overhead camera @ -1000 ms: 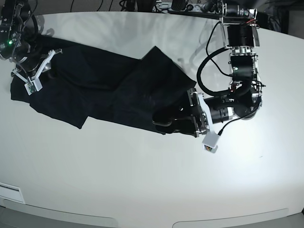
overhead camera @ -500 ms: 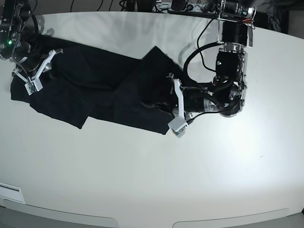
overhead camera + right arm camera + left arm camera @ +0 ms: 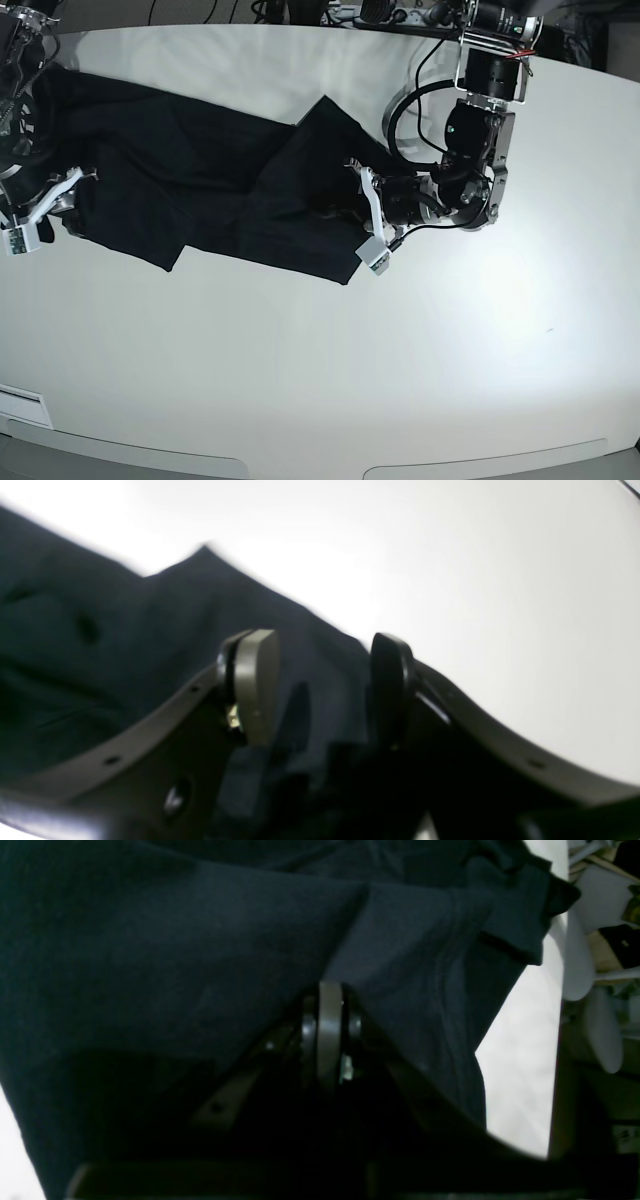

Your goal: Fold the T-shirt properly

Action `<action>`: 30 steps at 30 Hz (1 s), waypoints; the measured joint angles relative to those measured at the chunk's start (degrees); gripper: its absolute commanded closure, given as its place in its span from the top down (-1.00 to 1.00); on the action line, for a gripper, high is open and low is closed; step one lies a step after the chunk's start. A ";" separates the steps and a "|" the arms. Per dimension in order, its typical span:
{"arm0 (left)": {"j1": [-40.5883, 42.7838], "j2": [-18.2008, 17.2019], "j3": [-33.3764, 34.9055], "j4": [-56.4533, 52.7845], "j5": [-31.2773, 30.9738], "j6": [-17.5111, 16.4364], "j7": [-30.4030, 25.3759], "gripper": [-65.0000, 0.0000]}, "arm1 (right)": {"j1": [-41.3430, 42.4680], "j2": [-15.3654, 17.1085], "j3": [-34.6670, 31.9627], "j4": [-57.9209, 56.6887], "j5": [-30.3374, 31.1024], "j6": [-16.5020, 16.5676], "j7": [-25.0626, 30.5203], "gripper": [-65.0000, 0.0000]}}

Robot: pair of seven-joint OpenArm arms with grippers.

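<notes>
The left arm comes down from the far edge on the base view's right and bends at the elbow, forearm lying low and pointing toward the middle. Its tool (image 3: 322, 1040) has both fingers pressed together, clamped on a fold of the T-shirt (image 3: 175, 955). The right arm sits at the base view's left edge; its tool (image 3: 320, 685) has its fingers (image 3: 255, 680) spread apart, nothing between them.

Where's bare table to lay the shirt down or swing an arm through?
Free: the wide table front, below the T-shirt, and the right side past the left arm. Crowded: the shirt's right edge around the left tool, and the left edge by the right tool.
</notes>
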 measured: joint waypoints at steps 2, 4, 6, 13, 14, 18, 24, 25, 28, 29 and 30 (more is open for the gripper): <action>-0.02 -0.02 0.00 -0.42 0.26 -0.20 -0.07 -1.00 | -0.81 -0.02 3.21 -0.48 2.05 -1.57 -2.47 0.02; -0.07 0.02 0.00 -0.39 1.05 -0.20 -0.44 -1.00 | -1.62 -0.15 6.60 -1.92 3.34 -4.15 -3.30 0.02; -0.17 0.02 0.00 -0.42 1.14 0.11 -0.42 -1.00 | -2.89 -0.13 10.12 -4.46 6.43 -5.20 -3.61 0.02; -1.03 0.04 0.00 -0.46 1.57 0.13 0.24 -1.00 | -5.01 -0.31 18.08 -20.20 22.12 1.44 -10.10 0.02; -1.14 0.02 0.00 -0.46 1.64 0.20 0.35 -1.00 | -4.83 -0.33 18.69 -22.43 24.37 2.71 -10.75 0.02; -1.16 0.02 0.00 -0.26 1.79 0.24 0.70 -1.00 | -4.85 -0.46 19.43 -30.53 30.67 7.32 -12.37 0.02; -1.14 -0.02 0.00 -0.24 1.95 0.24 0.68 -1.00 | -4.44 -0.15 19.52 -36.41 36.30 13.40 -15.28 0.02; -1.14 -0.02 0.00 -0.24 1.95 0.24 0.68 -1.00 | -4.46 -0.15 19.52 -36.41 36.87 13.51 -15.67 0.02; -1.14 -0.02 0.00 -0.24 1.95 0.24 0.68 -1.00 | -4.46 -0.42 19.50 -36.46 38.38 14.16 -16.11 0.02; -1.14 -0.02 0.00 -0.24 1.95 0.24 0.68 -1.00 | -4.48 -0.50 19.50 -36.48 39.23 14.16 -16.31 0.02; -1.14 -0.02 0.00 -0.24 1.95 0.24 0.68 -1.00 | -4.46 -0.63 19.50 -36.57 39.65 14.16 -16.28 0.02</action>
